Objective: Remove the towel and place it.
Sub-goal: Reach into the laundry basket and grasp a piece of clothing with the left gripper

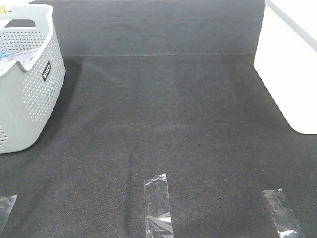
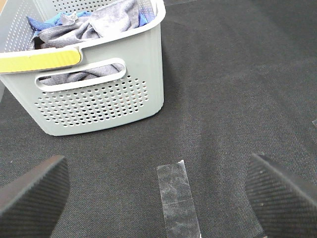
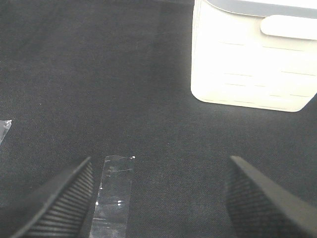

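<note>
The slate-grey towel (image 2: 89, 29) lies crumpled inside a grey perforated basket (image 2: 99, 99), with a bright blue cloth (image 2: 52, 21) beside it. In the exterior high view the basket (image 1: 29, 94) stands at the far left and only a sliver of the towel (image 1: 19, 58) shows over its rim. My left gripper (image 2: 158, 193) is open and empty, hovering above the black mat short of the basket. My right gripper (image 3: 158, 198) is open and empty above the mat. Neither gripper shows in the exterior high view.
A white bin (image 1: 292, 64) stands at the right edge and also shows in the right wrist view (image 3: 252, 54). Strips of clear tape (image 1: 158, 206) lie on the black mat (image 1: 168, 114) near the front edge.
</note>
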You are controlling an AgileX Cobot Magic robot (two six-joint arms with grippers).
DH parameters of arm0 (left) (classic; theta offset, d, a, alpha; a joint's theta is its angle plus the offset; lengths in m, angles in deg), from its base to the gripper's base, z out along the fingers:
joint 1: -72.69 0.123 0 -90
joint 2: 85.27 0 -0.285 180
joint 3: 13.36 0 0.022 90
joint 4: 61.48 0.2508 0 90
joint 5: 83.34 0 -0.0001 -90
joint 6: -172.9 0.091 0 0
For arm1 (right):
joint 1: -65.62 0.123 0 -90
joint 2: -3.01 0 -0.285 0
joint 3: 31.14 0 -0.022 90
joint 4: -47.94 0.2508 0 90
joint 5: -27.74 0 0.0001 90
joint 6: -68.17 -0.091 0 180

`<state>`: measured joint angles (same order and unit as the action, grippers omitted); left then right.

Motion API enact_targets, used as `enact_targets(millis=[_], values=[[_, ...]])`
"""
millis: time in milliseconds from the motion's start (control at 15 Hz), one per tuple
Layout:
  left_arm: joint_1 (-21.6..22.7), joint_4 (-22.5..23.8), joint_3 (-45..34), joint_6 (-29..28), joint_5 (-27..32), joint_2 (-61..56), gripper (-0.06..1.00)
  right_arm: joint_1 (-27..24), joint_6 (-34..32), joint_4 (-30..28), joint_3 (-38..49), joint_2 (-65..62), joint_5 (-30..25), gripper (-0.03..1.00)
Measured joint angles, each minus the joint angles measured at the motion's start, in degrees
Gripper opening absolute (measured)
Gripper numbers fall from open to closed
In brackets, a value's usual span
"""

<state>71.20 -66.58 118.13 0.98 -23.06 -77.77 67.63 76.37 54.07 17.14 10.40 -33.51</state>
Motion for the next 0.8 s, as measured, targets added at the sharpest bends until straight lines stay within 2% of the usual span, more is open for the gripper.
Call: enact_targets(millis=[600,800], values=[[0.0,0.11,1.03,0.0,-0.92,0.46,0.92,0.0,0.0,0.0,0.0,0.0,0.0,0.7],[0.0,0.74,4.41,0.0,-10.83,9.11,0.9,0.0,0.0,0.0,0.0,0.0,0.0,0.7]])
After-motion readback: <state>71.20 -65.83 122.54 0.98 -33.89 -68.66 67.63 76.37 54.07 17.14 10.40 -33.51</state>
